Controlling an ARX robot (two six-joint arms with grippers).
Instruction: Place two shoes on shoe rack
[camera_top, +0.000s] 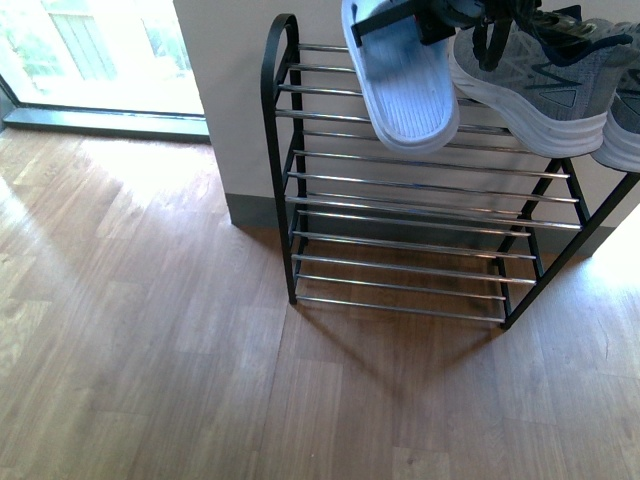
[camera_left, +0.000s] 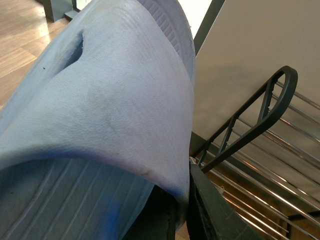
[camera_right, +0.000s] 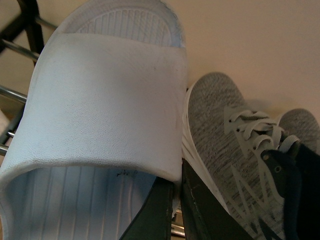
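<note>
Slide (camera_top: 400, 90) hangs over the left half of the rack's (camera_top: 430, 190) top tier. It's tilted steeply, rounded low end down at the rods (camera_top: 420, 162), ribbed face toward the front camera. It's just left of the sneakers (camera_top: 545, 75), which sit on the same tier further right. In the right wrist view the slide's edge and the nearer sneaker look to be touching, but I can't confirm. Left gripper (camera_left: 184, 185): jaws nearly closed, one finger tucked under the strap (camera_left: 125, 100), one outside, strap edge pinched between. Right gripper (camera_right: 177, 175): same story, narrow gap, clamped on a strap edge. Grabbing the strap makes sense to me: it's the only thin part the jaws can span, and it leaves the sole free to land across several rods. Catch: the front view gives you one slide only, yet each wrist camera shows a slide in its jaws. I can't tell if both hold the same one or a second is out of frame above. Colour differs too, bluish on the left camera and near white on the right, likely lighting. Dark bits at the top of the front view could be fingers or laces, unclear. Sneakers are clipped by the right edge. Can't tell whether the slide's low end rests on the rods or hangs clear. I'd level it before release, or it may tip off the near side.
</note>
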